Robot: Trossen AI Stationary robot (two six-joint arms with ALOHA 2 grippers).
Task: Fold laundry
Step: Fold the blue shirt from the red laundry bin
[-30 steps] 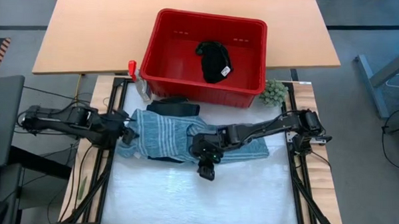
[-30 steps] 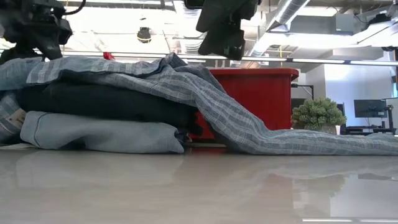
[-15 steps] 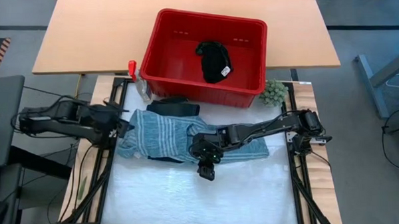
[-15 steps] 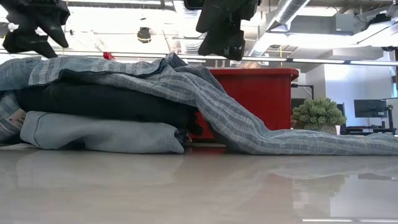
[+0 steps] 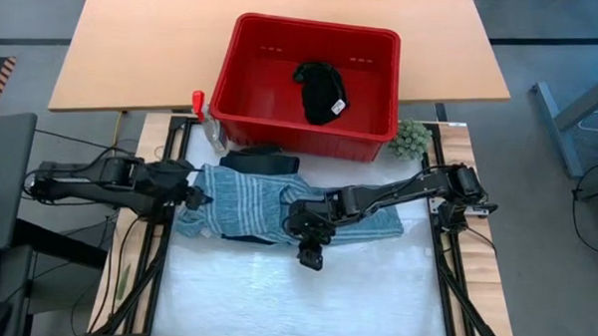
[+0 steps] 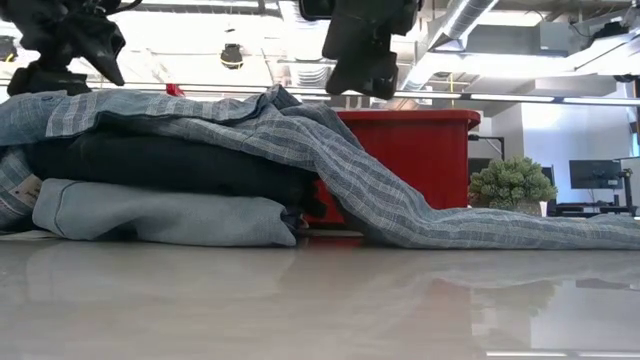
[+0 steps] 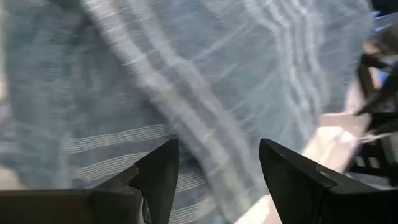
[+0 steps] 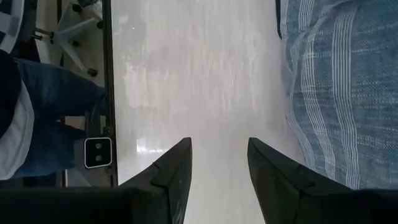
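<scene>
Laundry lies stacked on the table, with one black garment [image 5: 322,90] in the red basket [image 5: 243,114].
Striped grey-blue cloth [image 5: 240,199] drapes over a dark navy piece [image 6: 170,165] and a light blue piece [image 6: 160,216], right under the left gripper. The left gripper [image 5: 196,196] hovers over the stack's left edge, fingers spread and empty. The right gripper [image 5: 307,255] hangs just past the stack's near edge over bare table [image 5: 304,298], jaws parted, holding nothing. Beyond them, the basket holds only that black garment with its white tag [image 5: 336,106]; a green potted plant [image 5: 411,139] sits beside the basket.
</scene>
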